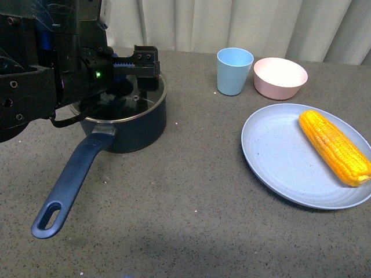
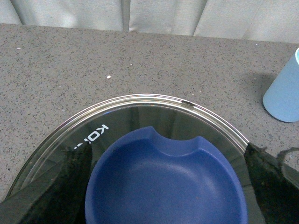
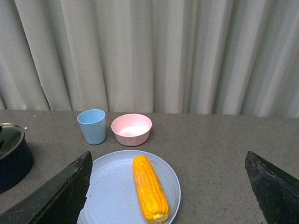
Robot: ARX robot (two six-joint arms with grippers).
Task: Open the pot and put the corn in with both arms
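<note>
The dark navy pot (image 1: 124, 124) stands at the left with a glass lid (image 1: 134, 98) on it, its long handle (image 1: 72, 179) pointing to the front left. My left gripper (image 1: 142, 68) is just over the lid. In the left wrist view that gripper (image 2: 161, 196) is closed on the lid's blue knob (image 2: 154, 158), its fingers against both sides of it. The corn (image 1: 334, 146) lies on a pale blue plate (image 1: 278, 156) at the right. My right gripper (image 3: 167, 191) is open, back from the corn (image 3: 149, 189), with nothing in it.
A pale blue cup (image 1: 234, 70) and a pink bowl (image 1: 280, 77) stand at the back, between pot and plate. A light curtain hangs behind the table. The right wrist view catches the pot's edge (image 3: 11, 158) at its side.
</note>
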